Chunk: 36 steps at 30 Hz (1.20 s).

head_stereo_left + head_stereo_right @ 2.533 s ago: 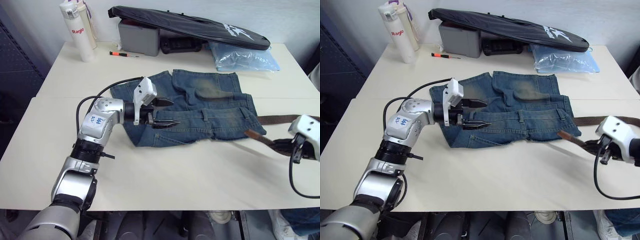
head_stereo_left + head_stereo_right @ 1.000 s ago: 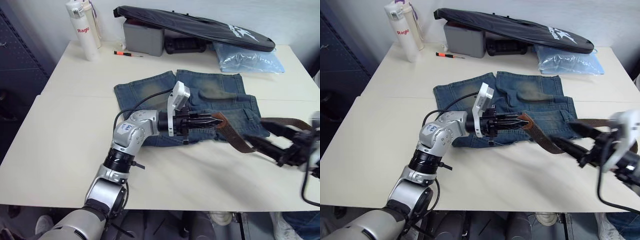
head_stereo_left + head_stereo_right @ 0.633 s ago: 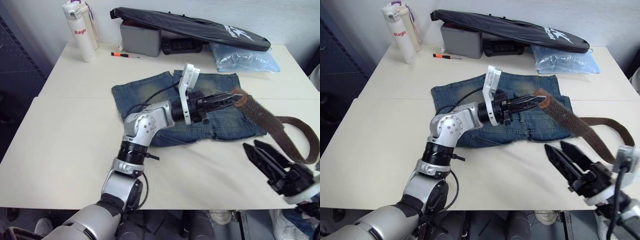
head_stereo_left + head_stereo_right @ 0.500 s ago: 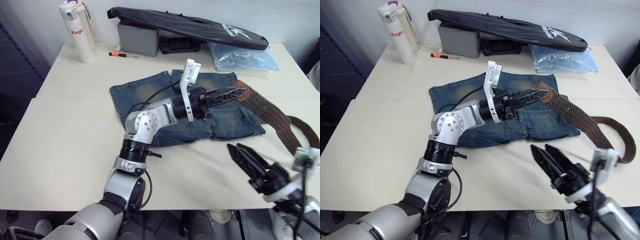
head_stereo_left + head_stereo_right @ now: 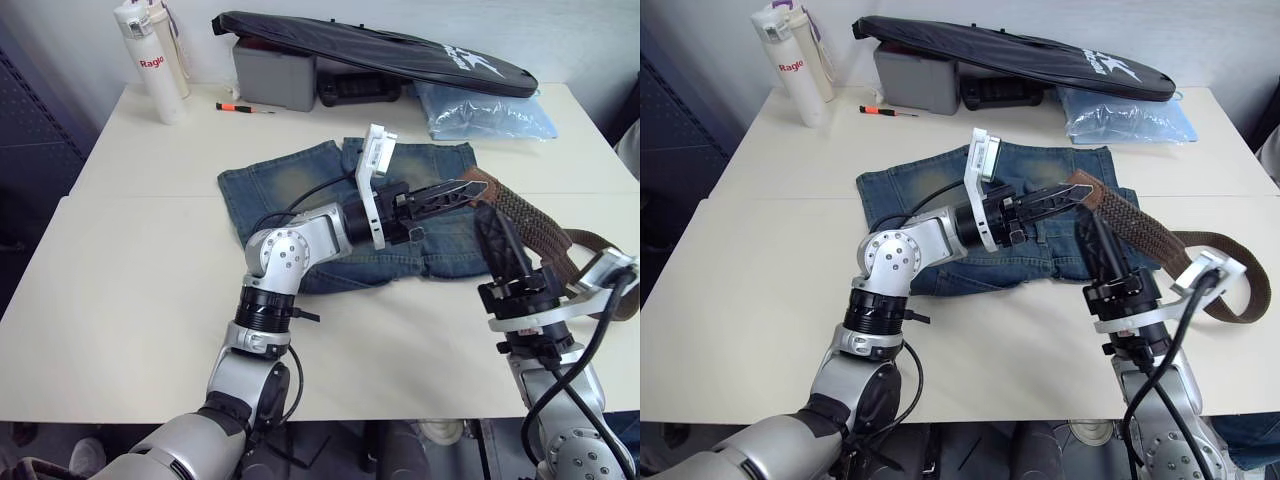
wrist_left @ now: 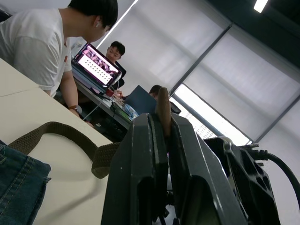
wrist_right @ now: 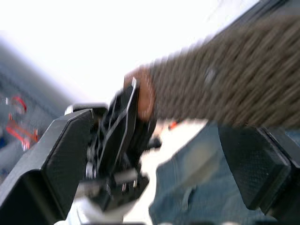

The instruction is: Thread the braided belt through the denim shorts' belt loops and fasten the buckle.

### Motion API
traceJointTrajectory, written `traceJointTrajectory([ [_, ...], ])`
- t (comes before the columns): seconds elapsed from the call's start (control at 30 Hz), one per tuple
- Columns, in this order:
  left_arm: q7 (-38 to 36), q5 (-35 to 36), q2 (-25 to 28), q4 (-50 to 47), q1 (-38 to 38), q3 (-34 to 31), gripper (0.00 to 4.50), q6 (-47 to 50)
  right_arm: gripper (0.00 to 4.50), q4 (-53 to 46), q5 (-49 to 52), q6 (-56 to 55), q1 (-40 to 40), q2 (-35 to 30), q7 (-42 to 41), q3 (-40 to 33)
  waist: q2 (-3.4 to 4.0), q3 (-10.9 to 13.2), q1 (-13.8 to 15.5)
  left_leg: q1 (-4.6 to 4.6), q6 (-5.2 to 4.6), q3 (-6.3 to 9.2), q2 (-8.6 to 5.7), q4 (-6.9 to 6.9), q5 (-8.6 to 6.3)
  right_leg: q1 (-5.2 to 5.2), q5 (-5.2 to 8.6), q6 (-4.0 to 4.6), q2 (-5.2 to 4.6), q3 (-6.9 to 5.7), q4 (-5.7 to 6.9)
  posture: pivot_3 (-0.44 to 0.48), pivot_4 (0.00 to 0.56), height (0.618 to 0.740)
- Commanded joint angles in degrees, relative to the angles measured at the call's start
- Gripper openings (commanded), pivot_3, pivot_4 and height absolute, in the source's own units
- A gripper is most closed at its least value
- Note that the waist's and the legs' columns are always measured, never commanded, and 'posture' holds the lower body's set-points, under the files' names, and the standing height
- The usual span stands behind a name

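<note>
The denim shorts (image 5: 285,185) lie flat mid-table. My left gripper (image 5: 462,188) hovers over their right half, shut on the leather tip of the braided belt (image 5: 1130,225). From there the brown strap slopes down to the right and loops on the table (image 5: 600,245); it also appears in the left wrist view (image 6: 70,133). My right gripper (image 5: 492,222) points upward just below the raised strap, open, and its wrist view has the belt (image 7: 225,79) crossing beyond its spread fingers. The buckle is out of view. My left arm hides most of the belt loops.
Along the far edge stand white bottles (image 5: 150,60), an orange screwdriver (image 5: 240,107), a grey box (image 5: 275,75), a black bag (image 5: 380,55) and a pale blue plastic bag (image 5: 485,110). People (image 6: 42,51) sit at a desk beyond the table's right side.
My left gripper took the belt tip from my right gripper and lifted it over the shorts. My open right gripper swung from low on the right to pointing up under the strap.
</note>
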<state>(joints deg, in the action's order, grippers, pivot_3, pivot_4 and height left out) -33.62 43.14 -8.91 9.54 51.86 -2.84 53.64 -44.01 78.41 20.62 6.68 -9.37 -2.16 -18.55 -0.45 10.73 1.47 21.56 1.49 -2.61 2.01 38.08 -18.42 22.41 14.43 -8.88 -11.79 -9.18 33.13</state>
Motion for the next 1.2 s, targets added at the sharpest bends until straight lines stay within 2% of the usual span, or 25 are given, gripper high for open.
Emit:
traceJointTrajectory([
  [0.03,0.1,-0.1,0.4,-1.4,0.1,0.5,0.0,-1.0,4.47,-0.2,2.6,-2.7,1.0,-0.6,-1.3,-2.0,0.0,0.0,0.0,0.0,0.0,0.0,0.0,-0.01,0.0,0.01,0.0,0.0,0.0,0.01,0.0,0.0,0.15,0.74],
  [0.3,0.1,-1.2,2.3,-0.1,0.1,1.2,0.0,-1.9,4.47,1.1,2.3,-4.2,0.5,-0.9,-1.3,-0.2,0.0,0.0,0.0,0.0,-0.01,-0.06,0.01,-0.02,-0.01,0.08,0.0,0.0,0.01,0.08,0.04,0.0,0.15,0.74],
  [0.37,0.1,-1.3,2.6,0.1,0.1,1.3,0.0,-2.1,3.98,1.3,1.0,-3.7,1.0,-1.1,-1.7,0.7,0.0,0.0,0.0,0.0,-0.02,-0.08,0.01,-0.02,-0.01,0.08,0.0,0.0,0.01,0.09,0.04,0.0,0.15,0.74],
  [0.43,0.3,-1.6,2.8,0.1,0.0,1.7,0.0,-2.2,3.29,1.4,1.0,-4.0,1.3,-0.8,-1.8,1.1,0.0,0.0,0.0,0.0,-0.02,-0.08,0.01,-0.02,-0.01,0.08,0.0,0.0,0.01,0.09,0.03,0.0,0.15,0.74],
  [0.5,0.3,-1.8,2.8,0.0,-0.1,1.8,0.0,-2.3,2.16,1.5,0.6,-3.9,1.7,-1.0,-2.3,1.4,0.0,0.0,0.0,0.0,-0.02,-0.09,0.0,-0.02,-0.01,0.08,0.0,0.0,0.0,0.09,0.04,0.0,0.15,0.74],
  [0.63,0.4,-2.1,2.5,-0.4,-0.4,2.3,0.0,-2.5,0.35,2.0,-0.4,-4.0,1.8,-1.3,-2.3,1.6,0.0,0.0,0.0,0.0,-0.02,-0.09,0.01,-0.02,-0.01,0.08,0.0,0.0,0.01,0.09,0.04,0.0,0.15,0.74],
  [0.67,0.3,-2.3,2.5,-0.4,-0.3,2.5,0.0,-2.6,0.04,2.2,-0.6,-4.1,1.7,-1.3,-2.2,1.4,0.0,0.0,0.0,0.0,-0.02,-0.09,0.01,-0.02,-0.01,0.08,0.0,0.0,0.01,0.09,0.04,0.0,0.15,0.74],
  [0.73,-0.2,-4.2,3.7,-0.5,-0.4,3.8,0.0,-3.9,0.04,2.7,-0.6,-4.4,1.5,-1.8,-2.0,0.3,0.0,0.0,0.0,0.0,-0.02,-0.09,0.01,-0.02,-0.01,0.09,0.0,0.0,0.0,0.1,0.04,0.0,0.15,0.74],
  [0.77,-0.8,-5.0,4.6,-0.4,-0.4,4.4,0.71,-4.4,0.0,3.0,-0.5,-4.6,1.3,-2.2,-1.9,-0.5,0.0,0.0,0.0,0.0,-0.02,-0.09,0.01,-0.02,-0.01,0.09,0.0,0.0,0.01,0.1,0.04,0.0,0.15,0.74],
  [0.83,-2.5,-5.9,6.2,-0.4,-0.3,5.1,1.18,-4.9,0.0,3.9,-0.5,-5.0,1.0,-2.8,-1.2,-2.2,0.0,0.0,0.0,0.0,-0.02,-0.09,0.01,-0.02,-0.01,0.09,0.0,0.0,0.01,0.1,0.04,0.0,0.15,0.74],
  [0.93,-5.0,-7.7,9.2,-0.2,0.2,6.2,2.4,-7.1,0.0,5.2,-0.7,-5.4,1.0,-3.7,-0.7,-3.9,0.0,0.0,0.0,0.0,-0.02,-0.11,0.01,-0.02,-0.01,0.09,0.0,0.0,0.01,0.11,0.04,0.0,0.15,0.74],
  [1.03,-11.5,-13.6,15.2,0.5,0.8,11.4,3.55,-13.2,0.0,7.0,0.0,-5.7,0.2,-5.6,0.0,-6.9,0.0,0.0,0.0,0.0,-0.02,-0.11,0.01,-0.02,-0.01,0.1,0.0,0.0,0.01,0.11,0.06,0.0,0.15,0.74],
  [1.1,-16.3,-19.6,19.0,1.1,0.5,17.5,4.41,-19.7,0.0,8.1,-0.6,-5.5,-0.4,-7.3,1.3,-8.6,0.0,0.0,0.0,0.0,-0.02,-0.11,0.01,-0.02,-0.01,0.11,0.0,0.0,0.01,0.11,0.05,0.0,0.15,0.74],
  [1.2,-15.5,-27.7,18.4,7.4,2.0,23.0,4.47,-29.7,0.0,9.6,-2.8,-5.1,-1.2,-10.0,3.7,-10.6,0.02,0.0,0.0,-0.01,-0.02,-0.19,0.01,-0.03,-0.01,0.14,0.0,0.01,0.01,0.16,0.07,0.0,0.15,0.74],
])
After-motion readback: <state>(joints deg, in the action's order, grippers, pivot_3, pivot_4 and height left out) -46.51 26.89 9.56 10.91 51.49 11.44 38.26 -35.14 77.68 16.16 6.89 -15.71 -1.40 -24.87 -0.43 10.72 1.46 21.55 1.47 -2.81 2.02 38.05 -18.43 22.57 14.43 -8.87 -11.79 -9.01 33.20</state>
